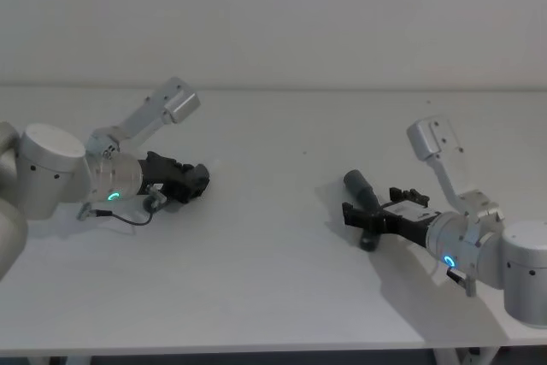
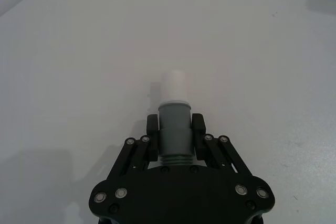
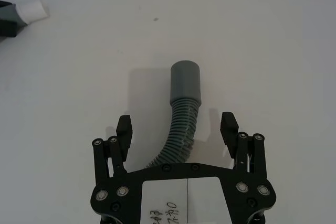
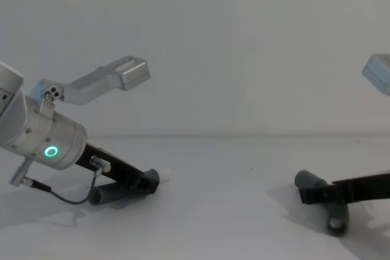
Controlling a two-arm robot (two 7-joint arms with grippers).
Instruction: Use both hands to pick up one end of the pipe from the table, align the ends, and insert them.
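My left gripper (image 2: 175,124) is shut on the grey collar (image 2: 174,129) of one pipe piece, whose whitish tip (image 2: 174,86) sticks out past the fingers. In the chest view this gripper (image 4: 149,181) is low over the table (image 1: 273,279), with the dark tube (image 4: 106,194) trailing beneath it. The other pipe piece (image 3: 181,124) lies on the table, its wide collar end (image 3: 185,80) pointing away from my right gripper (image 3: 177,128). That gripper is open, one finger on each side of the ribbed tube without touching it. The head view shows it (image 1: 373,203) at the right, astride the piece (image 1: 359,187).
The table's far edge (image 1: 273,87) meets a plain wall. White tabletop (image 1: 273,211) stretches between the two grippers. The left arm's cable (image 1: 128,218) loops onto the table beside its wrist.
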